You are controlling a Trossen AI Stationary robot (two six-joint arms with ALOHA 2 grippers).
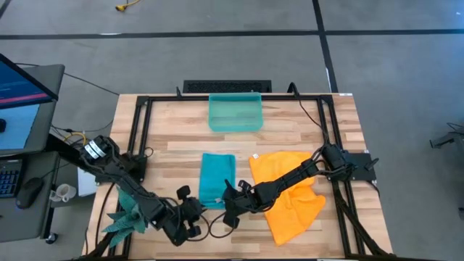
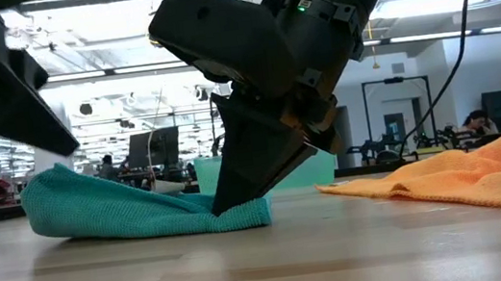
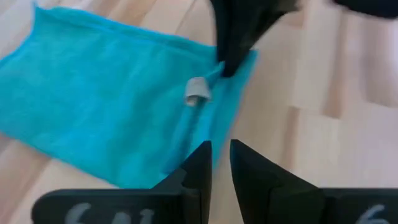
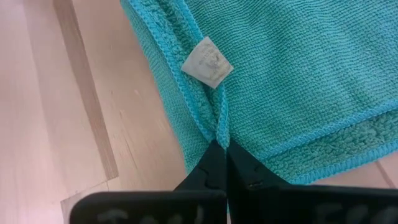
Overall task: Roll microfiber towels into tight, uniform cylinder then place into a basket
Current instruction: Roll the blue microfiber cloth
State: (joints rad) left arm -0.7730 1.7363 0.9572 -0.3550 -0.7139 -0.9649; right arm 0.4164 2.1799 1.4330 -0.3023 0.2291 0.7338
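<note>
Blue towel (image 1: 217, 179): lying folded on the wooden surface (image 1: 304, 127), near the middle, with its near edge bunched up where the right hand is gripping it.
Tag (image 4: 207, 61): a small white label is sticking out of the blue towel's hem, just beside the pinched spot.
Orange towel (image 1: 290, 196): lying crumpled and spread on the surface to the right of the blue towel, apart from it; the right arm is reaching across over it.
Basket (image 1: 235, 112): sitting at the far edge of the surface, beyond the blue towel and well apart from both towels.
Right hand (image 4: 221, 149): resting at the blue towel's near corner, fingers pressed together and pinching the hemmed edge of the cloth; in the low view its tip is touching down on the surface with the cloth caught under it.
Left hand (image 3: 221, 155): hovering just beside the blue towel's near edge, facing the right hand; its fingers are standing a narrow gap apart, nearly together, and holding nothing.
Plant figure (image 1: 123, 216): a teal spiky shape is lying at the surface's near left corner, partly under the left arm.
Room: desks, monitors and ceiling lights are showing behind the surface in the low view.
</note>
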